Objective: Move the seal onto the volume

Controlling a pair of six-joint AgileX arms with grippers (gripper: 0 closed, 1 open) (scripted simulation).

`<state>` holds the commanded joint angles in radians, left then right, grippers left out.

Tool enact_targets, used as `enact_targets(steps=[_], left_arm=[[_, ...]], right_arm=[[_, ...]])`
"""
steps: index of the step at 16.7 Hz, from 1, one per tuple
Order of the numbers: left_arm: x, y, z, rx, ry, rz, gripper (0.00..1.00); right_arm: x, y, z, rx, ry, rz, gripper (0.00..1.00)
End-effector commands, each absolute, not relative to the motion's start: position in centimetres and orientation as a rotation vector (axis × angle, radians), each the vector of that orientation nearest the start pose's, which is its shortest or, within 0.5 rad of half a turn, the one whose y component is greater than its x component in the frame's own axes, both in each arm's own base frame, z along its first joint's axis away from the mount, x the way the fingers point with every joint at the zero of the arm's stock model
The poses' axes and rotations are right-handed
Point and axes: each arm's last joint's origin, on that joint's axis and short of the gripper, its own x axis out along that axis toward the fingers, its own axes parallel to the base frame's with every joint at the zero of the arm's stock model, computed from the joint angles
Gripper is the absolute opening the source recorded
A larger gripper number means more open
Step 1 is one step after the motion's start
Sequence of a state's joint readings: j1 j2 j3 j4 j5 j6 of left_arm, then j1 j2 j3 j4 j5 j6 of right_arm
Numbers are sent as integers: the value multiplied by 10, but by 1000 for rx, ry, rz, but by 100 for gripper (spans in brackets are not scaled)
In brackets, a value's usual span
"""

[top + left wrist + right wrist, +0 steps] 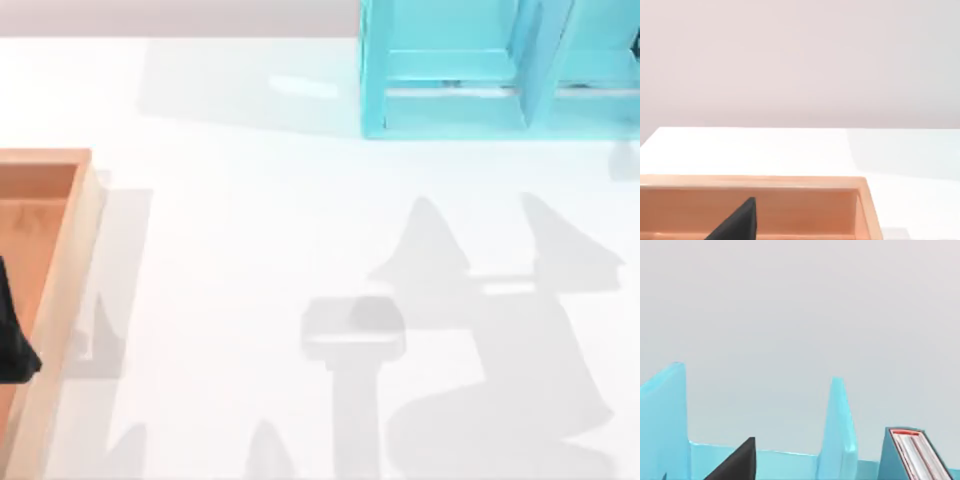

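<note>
The seal is out of view. A dark-teal book [912, 455] with white pages and a red edge line stands upright inside the cyan shelf unit [840, 430]; I cannot tell whether it is the volume. A black part of my left gripper [12, 345] hangs over the wooden tray [70, 250] at the table's left edge, and it also appears as a black wedge, my left gripper [737, 222], above the tray's wall [790, 182]. My right gripper [737, 460] faces the shelf unit from close by.
The light-cyan shelf unit [480, 70] stands at the back right of the white table. The orange-brown tray runs along the left side. Grey shadows of both arms fall across the table's middle and front [450, 330].
</note>
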<state>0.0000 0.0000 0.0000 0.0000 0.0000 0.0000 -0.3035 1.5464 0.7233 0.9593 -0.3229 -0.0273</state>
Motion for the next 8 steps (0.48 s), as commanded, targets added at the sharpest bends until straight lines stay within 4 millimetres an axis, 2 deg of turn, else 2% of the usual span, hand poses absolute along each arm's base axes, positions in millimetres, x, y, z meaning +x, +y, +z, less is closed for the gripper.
enact_targets(steps=[2, 4, 6, 8], left_arm=[[106, -1, 160, 0, 0, 0, 100], [106, -1, 160, 0, 0, 0, 100], [106, -1, 160, 0, 0, 0, 100], [106, -1, 160, 0, 0, 0, 100]], right_arm=[[342, -106, 198, -69, -64, 21, 100], [358, -122, 160, -48, -8, 5, 100], [366, -134, 127, -27, 41, -13, 100], [369, -142, 104, -8, 80, -28, 100]])
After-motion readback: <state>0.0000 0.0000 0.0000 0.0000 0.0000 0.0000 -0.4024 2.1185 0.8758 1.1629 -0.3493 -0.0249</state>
